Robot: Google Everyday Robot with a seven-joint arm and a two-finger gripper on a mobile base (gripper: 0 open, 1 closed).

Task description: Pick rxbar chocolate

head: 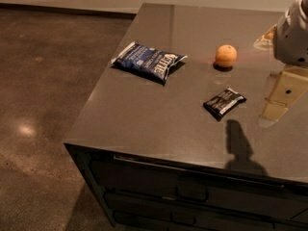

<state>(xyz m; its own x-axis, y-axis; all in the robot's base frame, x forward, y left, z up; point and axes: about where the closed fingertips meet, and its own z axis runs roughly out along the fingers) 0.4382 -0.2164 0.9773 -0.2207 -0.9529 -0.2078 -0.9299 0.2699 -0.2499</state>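
Observation:
The rxbar chocolate [224, 101] is a small flat bar in a shiny black wrapper with white lettering. It lies on the dark glossy counter [144, 124], right of the middle. My gripper [275, 110] hangs from the white arm [293, 30] at the right edge of the view. It is to the right of the bar and apart from it, above the counter. Its shadow [239, 143] falls on the counter in front of the bar.
A dark-blue chip bag [149, 61] lies at the back left of the counter. An orange [225, 56] stands behind the bar. The counter's front edge has drawers with handles [191, 194] below it. Brown floor [43, 81] lies to the left.

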